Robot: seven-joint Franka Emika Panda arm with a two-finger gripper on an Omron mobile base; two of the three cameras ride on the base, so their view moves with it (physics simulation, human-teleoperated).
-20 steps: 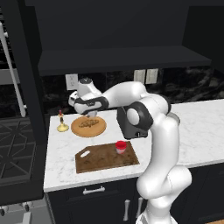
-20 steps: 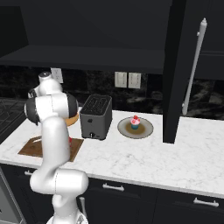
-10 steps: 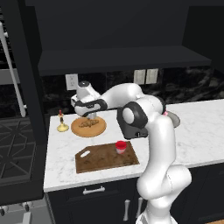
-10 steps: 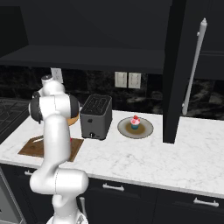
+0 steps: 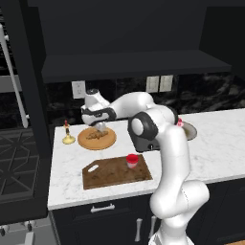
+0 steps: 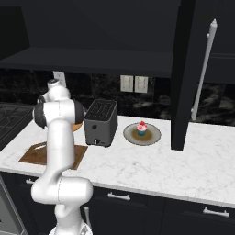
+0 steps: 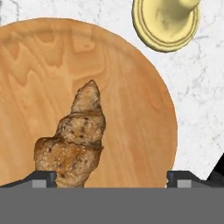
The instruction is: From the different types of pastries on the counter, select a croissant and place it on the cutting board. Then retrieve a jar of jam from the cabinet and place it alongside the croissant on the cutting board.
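Note:
The croissant (image 7: 74, 140) lies on a round light-wood plate (image 7: 135, 109), golden brown and ridged, its pointed end away from the hand. My gripper (image 7: 111, 179) hangs open just above it, with the croissant's thick end beside the left fingertip (image 7: 43, 178). In the left base view the gripper (image 5: 100, 127) hovers over that plate (image 5: 97, 139). The dark cutting board (image 5: 117, 172) lies nearer the counter's front edge. A small red-lidded jar of jam (image 5: 132, 160) stands on it. A pink-frosted cupcake (image 6: 142, 129) sits on a grey plate (image 6: 153, 137).
A yellow candle holder (image 5: 68, 139) stands just left of the wooden plate, its base (image 7: 166, 22) close by. A dark toaster (image 6: 102, 121) stands between the wooden plate and the cupcake. Dark upper cabinets (image 5: 129, 28) hang over the white marble counter (image 5: 215, 143). A stove (image 5: 16, 158) borders the counter on the left.
The hand has come down a little toward the wooden plate and the croissant. Its jaws stayed open, and nothing on the counter moved.

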